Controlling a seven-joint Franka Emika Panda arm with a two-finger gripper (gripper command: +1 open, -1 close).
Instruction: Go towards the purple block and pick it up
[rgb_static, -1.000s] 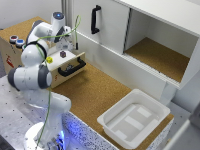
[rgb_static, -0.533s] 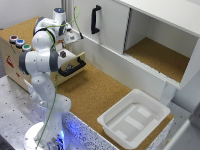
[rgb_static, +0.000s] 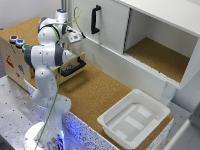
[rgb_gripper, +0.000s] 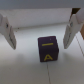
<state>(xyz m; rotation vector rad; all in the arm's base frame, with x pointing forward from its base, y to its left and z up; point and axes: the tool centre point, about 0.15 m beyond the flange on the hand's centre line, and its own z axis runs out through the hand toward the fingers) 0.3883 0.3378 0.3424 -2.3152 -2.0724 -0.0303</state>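
From the exterior view, my arm (rgb_static: 47, 55) stands at the tabletop's (rgb_static: 95, 92) edge on that view's left, bent over toward the back wall of white cupboards (rgb_static: 107, 22). A black handle (rgb_static: 95, 19) sits on the cupboard door, and a white tray (rgb_static: 134, 117) lies well apart from me toward that view's right. My jaws are hidden behind my own wrist there, and I cannot make out the purple block in that view.

From the wrist view, my jaws (rgb_gripper: 39, 31) are spread wide, holding nothing, one finger (rgb_gripper: 7, 31) on each side. The purple block (rgb_gripper: 49, 48) lies on a pale surface between the two fingers, closer to one finger (rgb_gripper: 71, 31) than the other and touching neither. It carries yellow markings on its faces.
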